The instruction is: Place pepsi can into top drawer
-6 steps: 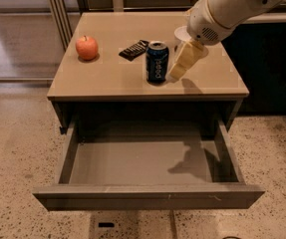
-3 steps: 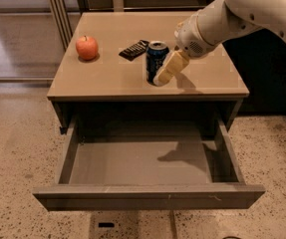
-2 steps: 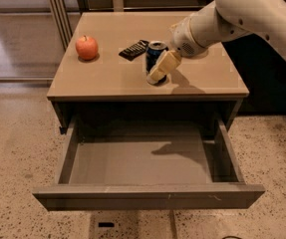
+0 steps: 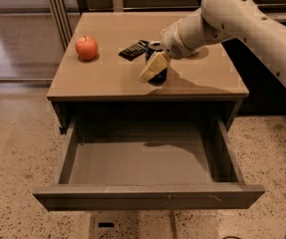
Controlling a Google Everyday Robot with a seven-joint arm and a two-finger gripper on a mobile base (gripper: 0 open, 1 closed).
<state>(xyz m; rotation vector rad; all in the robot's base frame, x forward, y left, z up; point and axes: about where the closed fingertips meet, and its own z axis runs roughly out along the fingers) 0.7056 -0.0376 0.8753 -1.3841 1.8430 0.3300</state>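
**A:** Starting at the left of the counter (image 4: 202, 76), what is showing for you?

**B:** A red apple (image 4: 86, 47) is sitting near the left edge. To its right a black remote control (image 4: 133, 49) is lying flat, just beside the pepsi can (image 4: 153, 47). Whatever is printed on the remote control is too small to read.

**A:** And the can's label?

**B:** You are seeing only slivers of dark blue, at the rim and at the base. The can is standing upright near the middle of the counter, back from the front edge. Its lettering is hiding behind the tool (image 4: 154, 69).

**A:** What is the tool doing?

**B:** It is reaching in from the right on the pale arm (image 4: 242, 19). It is sitting right in front of the can and covering most of it. Whether it is clamped on the can or standing apart from it, I cannot tell you.

**A:** And below?

**B:** The top drawer (image 4: 147, 195) is hanging pulled out under the counter. Its grey floor is showing, with a shadow falling across the back. The can is standing above and behind the drawer, not inside it.
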